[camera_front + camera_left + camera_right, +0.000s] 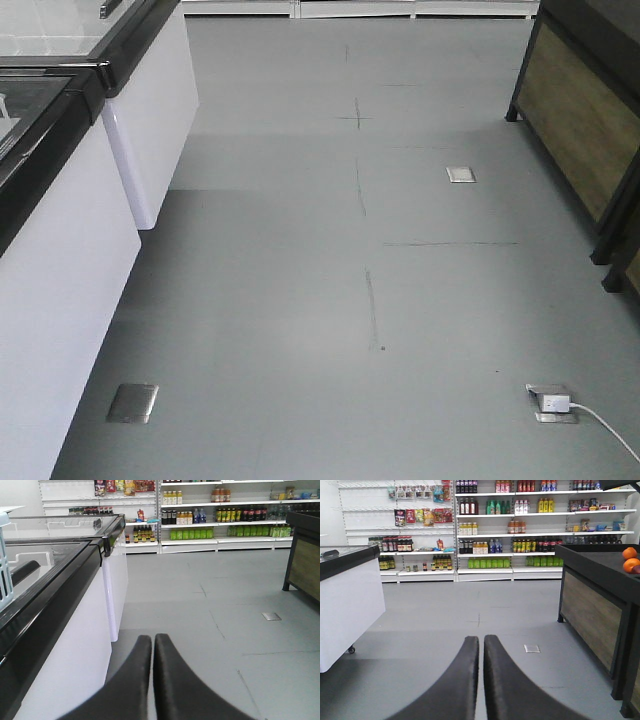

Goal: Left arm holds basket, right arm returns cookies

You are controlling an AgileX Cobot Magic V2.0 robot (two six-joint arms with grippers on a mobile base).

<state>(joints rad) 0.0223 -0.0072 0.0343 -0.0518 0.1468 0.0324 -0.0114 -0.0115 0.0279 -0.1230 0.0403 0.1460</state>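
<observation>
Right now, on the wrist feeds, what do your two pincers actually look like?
Both look alike. The left pincer has two matte black fingers, broad at the base and curving in to narrow rounded tips. The right pincer has the same black, tapered pair. No markings or cables show on either, and the arms behind them are out of view.

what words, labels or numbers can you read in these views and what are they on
No text can be read.
Labels on the shelf bottles: too small and blurred.
Print on the hanging snack packets: blurred.
Freezer cabinets and floor: no lettering visible.
</observation>
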